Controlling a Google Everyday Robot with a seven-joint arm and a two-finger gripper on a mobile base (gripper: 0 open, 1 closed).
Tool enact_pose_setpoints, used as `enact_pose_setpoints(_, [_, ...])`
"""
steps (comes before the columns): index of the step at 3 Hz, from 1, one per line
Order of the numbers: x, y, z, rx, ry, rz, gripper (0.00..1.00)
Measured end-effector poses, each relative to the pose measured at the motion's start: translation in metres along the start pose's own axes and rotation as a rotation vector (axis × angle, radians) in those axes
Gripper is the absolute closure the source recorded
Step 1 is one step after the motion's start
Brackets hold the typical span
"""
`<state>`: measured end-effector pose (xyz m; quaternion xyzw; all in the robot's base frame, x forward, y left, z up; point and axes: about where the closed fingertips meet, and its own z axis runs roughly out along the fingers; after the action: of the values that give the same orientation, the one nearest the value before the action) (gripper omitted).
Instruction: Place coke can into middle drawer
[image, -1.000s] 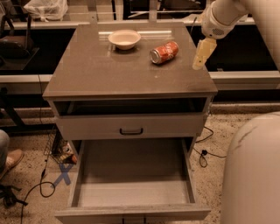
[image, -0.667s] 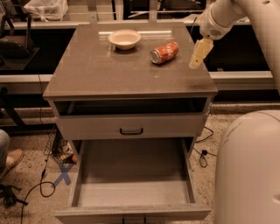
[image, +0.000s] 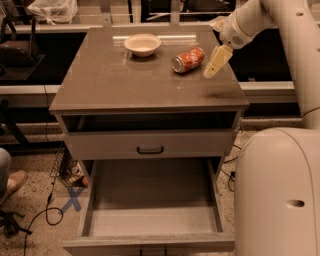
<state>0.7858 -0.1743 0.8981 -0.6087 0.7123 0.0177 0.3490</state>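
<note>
The white arm (image: 250, 20) extends from the upper right, its gripper (image: 209, 72) angled down and leftward.

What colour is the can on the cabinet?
The coke can is orange-red with a silver end (camera view); the tool is beside it.

The smooth white tubular arm (image: 282, 22) ends in a pale cream wedge-shaped gripper (image: 216, 62), over the right side of the brown cabinet top (image: 125, 85). The bulky white rounded body shell (image: 275, 170) carries one small dark oval recess (image: 295, 203).
</note>
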Motion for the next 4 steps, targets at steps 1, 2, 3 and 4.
enact_pose_setpoints(1, [-0.015, 0.002, 0.013, -0.028, -0.066, 0.005, 0.00])
enact_pose_setpoints(2, [-0.026, 0.000, 0.028, -0.038, -0.090, 0.028, 0.00])
enact_pose_setpoints(3, [-0.025, -0.007, 0.043, -0.027, -0.093, 0.128, 0.00])
enact_pose_setpoints(4, [-0.021, -0.008, 0.053, -0.039, -0.124, 0.265, 0.00])
